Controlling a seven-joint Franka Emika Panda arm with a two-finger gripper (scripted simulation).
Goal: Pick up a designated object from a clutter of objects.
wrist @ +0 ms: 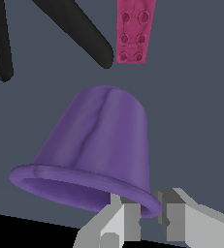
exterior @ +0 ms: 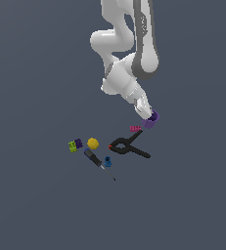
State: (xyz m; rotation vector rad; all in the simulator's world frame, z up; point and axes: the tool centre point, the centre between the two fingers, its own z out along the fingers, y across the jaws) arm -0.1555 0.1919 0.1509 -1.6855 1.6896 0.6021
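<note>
The designated object, a small purple cup (exterior: 150, 119) (wrist: 99, 145), is at the tip of the arm, to the exterior view's right of the clutter. My gripper (exterior: 146, 116) (wrist: 150, 215) is shut on its thick rim. In the wrist view the rim sits between the two grey fingers (wrist: 120, 225), and the cup's closed end points away from the camera. The cup looks slightly raised off the grey floor, though contact with the floor cannot be judged. The rest of the clutter lies below and to the exterior view's left of it.
A pink ridged piece (exterior: 135, 128) (wrist: 133, 34) and a black spring clamp (exterior: 129, 148) (wrist: 79, 34) lie just beside the cup. Farther to the exterior view's left are a yellow ball (exterior: 93, 143), a green-and-purple block (exterior: 75, 145), a black-handled screwdriver (exterior: 97, 162) and a blue bit (exterior: 107, 161).
</note>
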